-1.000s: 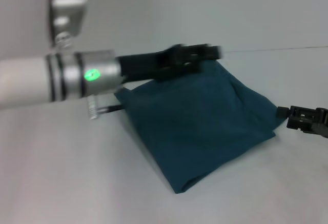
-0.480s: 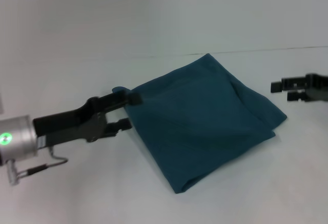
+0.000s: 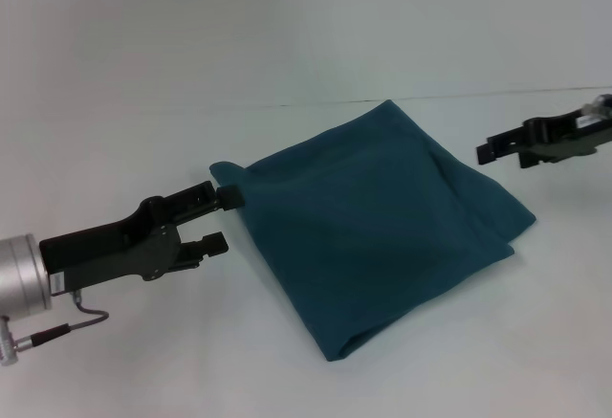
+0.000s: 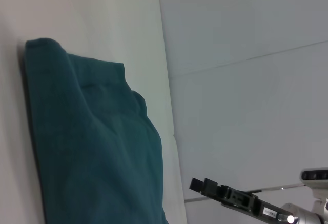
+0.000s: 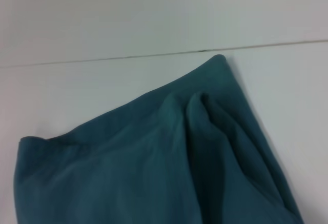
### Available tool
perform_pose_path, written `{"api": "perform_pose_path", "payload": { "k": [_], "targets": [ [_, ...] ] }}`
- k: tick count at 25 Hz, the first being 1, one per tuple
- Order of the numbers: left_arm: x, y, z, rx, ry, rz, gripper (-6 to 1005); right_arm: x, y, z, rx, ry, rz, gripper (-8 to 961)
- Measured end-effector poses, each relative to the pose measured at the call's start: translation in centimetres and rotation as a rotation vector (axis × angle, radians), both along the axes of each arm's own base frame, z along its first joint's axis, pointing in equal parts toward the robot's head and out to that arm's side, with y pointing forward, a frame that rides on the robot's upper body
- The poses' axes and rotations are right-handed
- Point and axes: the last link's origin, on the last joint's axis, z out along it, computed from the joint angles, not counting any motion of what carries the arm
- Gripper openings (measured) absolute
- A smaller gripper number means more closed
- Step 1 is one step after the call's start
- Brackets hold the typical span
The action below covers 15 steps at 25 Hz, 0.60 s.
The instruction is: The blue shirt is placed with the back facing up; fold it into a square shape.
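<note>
The blue shirt (image 3: 373, 227) lies folded into a rough square on the white table, turned like a diamond, with only plain fabric showing. It also shows in the left wrist view (image 4: 92, 147) and the right wrist view (image 5: 154, 167), with a raised crease near its far right corner. My left gripper (image 3: 222, 217) hovers open just left of the shirt's left corner, its upper fingertip (image 3: 229, 194) close to the cloth edge and nothing between the fingers. My right gripper (image 3: 497, 153) is open above the table, beyond the shirt's right side and apart from it.
The white table (image 3: 143, 361) ends at a seam (image 3: 535, 92) against a pale wall behind the shirt. The left arm's silver wrist (image 3: 19, 279) reaches in from the left edge, and the right gripper (image 4: 225, 196) shows far off in the left wrist view.
My left arm pulled back from over the shirt's far edge to its left corner, low and leftward. The right gripper moved inward. The shirt stayed folded and still.
</note>
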Motion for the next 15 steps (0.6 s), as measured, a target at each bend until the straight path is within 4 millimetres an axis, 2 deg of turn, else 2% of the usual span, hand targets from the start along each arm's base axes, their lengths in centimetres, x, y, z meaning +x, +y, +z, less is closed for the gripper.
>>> {"api": "perform_pose_path", "payload": {
  "k": [10, 15],
  "targets": [
    [-0.1, 0.3, 0.0, 0.02, 0.008, 0.006, 949, -0.4, 0.5, -5.5, 0.027, 0.019, 0.019, 815],
    [0.0, 0.4, 0.0, 0.024, 0.007, 0.004, 949, -0.5, 0.6, -7.1, 0.034, 0.004, 0.028, 814]
  ]
}}
